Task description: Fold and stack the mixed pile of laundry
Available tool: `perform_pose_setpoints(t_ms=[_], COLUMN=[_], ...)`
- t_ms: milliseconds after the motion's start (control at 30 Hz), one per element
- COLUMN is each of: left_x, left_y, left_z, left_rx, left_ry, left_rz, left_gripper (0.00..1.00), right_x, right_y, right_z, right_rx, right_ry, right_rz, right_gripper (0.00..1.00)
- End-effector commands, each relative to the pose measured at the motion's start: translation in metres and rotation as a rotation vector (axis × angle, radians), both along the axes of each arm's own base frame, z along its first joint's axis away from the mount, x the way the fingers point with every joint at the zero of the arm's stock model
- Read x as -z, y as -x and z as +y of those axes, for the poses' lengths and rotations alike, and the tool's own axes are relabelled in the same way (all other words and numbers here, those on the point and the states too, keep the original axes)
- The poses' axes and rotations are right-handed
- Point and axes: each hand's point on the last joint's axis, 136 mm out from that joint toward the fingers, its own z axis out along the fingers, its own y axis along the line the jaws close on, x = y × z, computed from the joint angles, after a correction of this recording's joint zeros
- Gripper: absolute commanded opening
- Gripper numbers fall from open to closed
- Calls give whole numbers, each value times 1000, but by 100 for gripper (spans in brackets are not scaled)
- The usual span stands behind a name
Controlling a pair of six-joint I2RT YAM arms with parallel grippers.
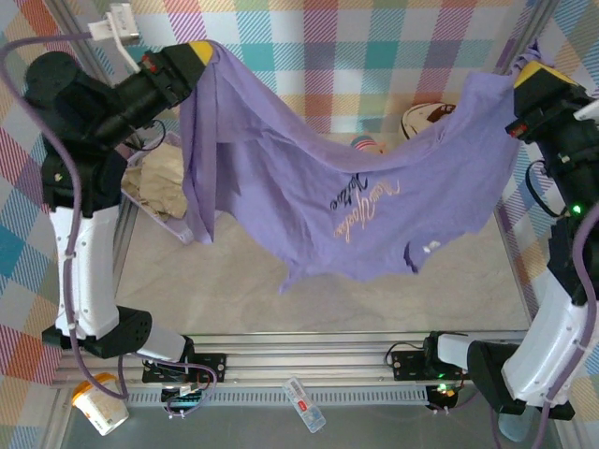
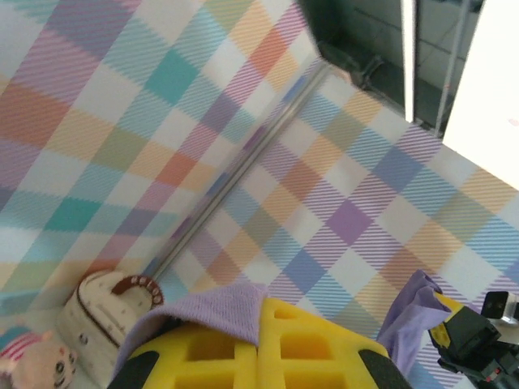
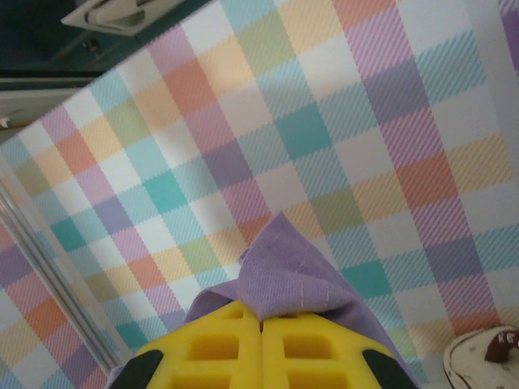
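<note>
Our yellow-tipped left gripper [image 1: 199,49] and right gripper [image 1: 538,73], each clamped on an edge of the lavender T-shirt [image 1: 318,187], hold it stretched above the table [image 1: 421,299], we judge to spread it for folding, while the beige garment [image 1: 164,182] lies in the basket [image 1: 190,229].

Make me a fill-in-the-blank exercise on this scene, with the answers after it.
The left gripper and right gripper are both shut on the ___ T-shirt.
The T-shirt hangs stretched ___ the two grippers.
The beige garment lies on the robot's ___ side.
Missing words: purple; between; left.
</note>
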Motion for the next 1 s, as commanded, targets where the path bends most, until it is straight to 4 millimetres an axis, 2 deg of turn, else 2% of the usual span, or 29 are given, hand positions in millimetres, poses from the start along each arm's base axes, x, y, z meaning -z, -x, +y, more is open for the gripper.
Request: perform_pose_setpoints(t_ms=[0,100,233,333,400,433,467,500,533,567,600,700,800,900,967], left_x=[59,117,198,251,280,296,311,321,331,332,334,326,328,346,373], left_y=[-62,-110,-172,-211,-230,-239,-245,-248,-249,-249,-246,-231,-207,-180,-161], left_z=[-6,-4,5,14,10,6,4,3,1,-1,-3,-5,-9,-21,-31], left_rx=[-51,-131,-264,-345,-341,-325,-322,-321,-311,-295,-288,-266,-210,-133,-95], left_ry=[-24,-87,-186,-251,-282,-290,-295,-297,-301,-304,-312,-368,-377,-357,-375], left_rz=[173,306,462,554,609,650,703,752,795,810,821,791,788,808,851], left_gripper=[0,0,0,0,0,26,70,99,100,100,100,100,100,98,96], right_x=[51,96,158,204,236,252,264,278,288,300,306,319,331,355,381], right_y=[-78,-134,-206,-248,-270,-281,-289,-297,-302,-305,-304,-288,-257,-216,-185], right_z=[-7,-4,8,17,25,31,37,42,47,50,53,55,60,74,92], right_rx=[-19,-71,-152,-153,-156,-169,-198,-221,-246,-259,-267,-237,-225,-232,-245], right_ry=[-53,-117,-181,-174,-169,-174,-182,-194,-209,-223,-219,-159,-126,-84,-31], right_rz=[151,261,408,495,554,582,603,635,672,722,752,811,854,936,1007], right_gripper=[0,0,0,0,0,8,28,50,74,93,99,99,99,97,89])
